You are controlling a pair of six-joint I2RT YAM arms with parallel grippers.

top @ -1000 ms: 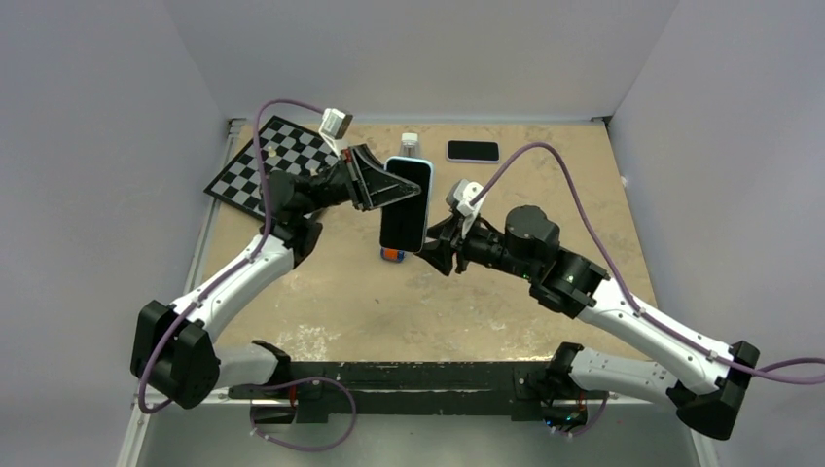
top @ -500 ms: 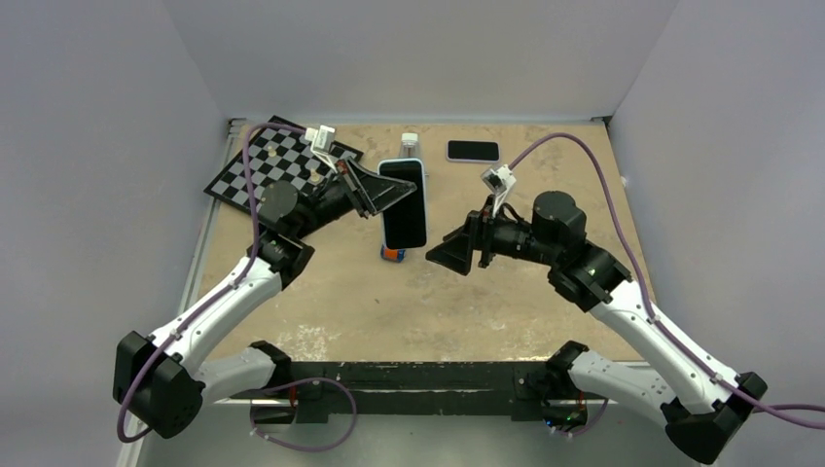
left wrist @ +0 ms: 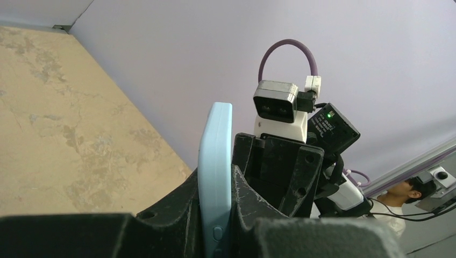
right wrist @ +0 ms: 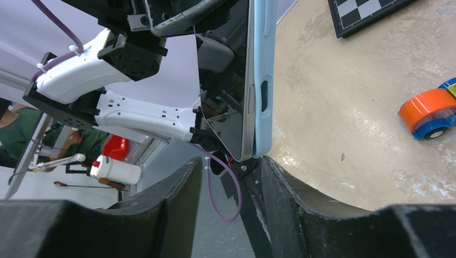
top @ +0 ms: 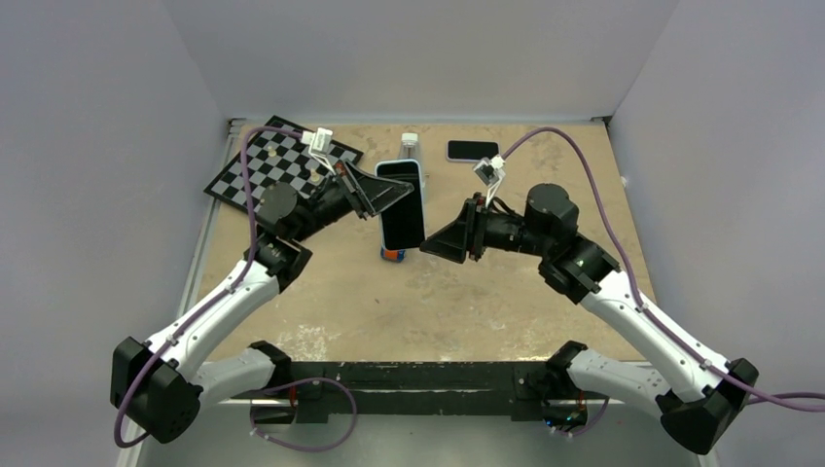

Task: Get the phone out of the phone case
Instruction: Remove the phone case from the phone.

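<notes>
left pincer (top: 393, 193) clamps phone (top: 404, 220), right pincer (top: 429, 246) maybe touching

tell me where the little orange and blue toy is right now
In the top view, the orange and blue toy sits on the table near its middle, slightly left of centre, just below the lower end of the raised cased phone.

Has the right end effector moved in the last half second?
Yes. The right end effector shifted left, toward the orange-and-blue toy car and the blue-cased phone.
</notes>
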